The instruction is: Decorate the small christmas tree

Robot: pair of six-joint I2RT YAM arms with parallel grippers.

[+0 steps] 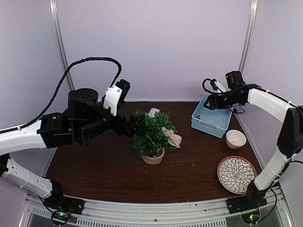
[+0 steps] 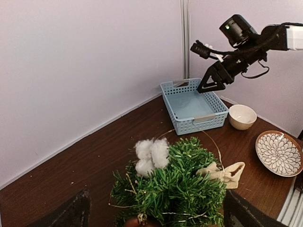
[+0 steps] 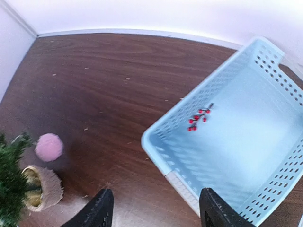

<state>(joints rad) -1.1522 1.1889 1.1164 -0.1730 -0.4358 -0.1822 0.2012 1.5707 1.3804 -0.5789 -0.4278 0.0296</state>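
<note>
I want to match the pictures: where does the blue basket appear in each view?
Top external: basket at back right.
Left wrist: basket upper centre, behind the tree.
Right wrist: basket fills the right half.
Shared landmark: tree.

left pincer tips: lost among the branches from above; cropped by the bottom edge in own wrist view
small christmas tree: mostly past the left edge, left of right pincer; pot hidden under needles between left pincer's fingers in left wrist view
right pincer fingers: cropped at the bottom edge
blue basket: right corner past the edge, ahead-right of right pincer
red sprig: too small to identify from above
pink ball: blurred; hanging or lying, unclear
</note>
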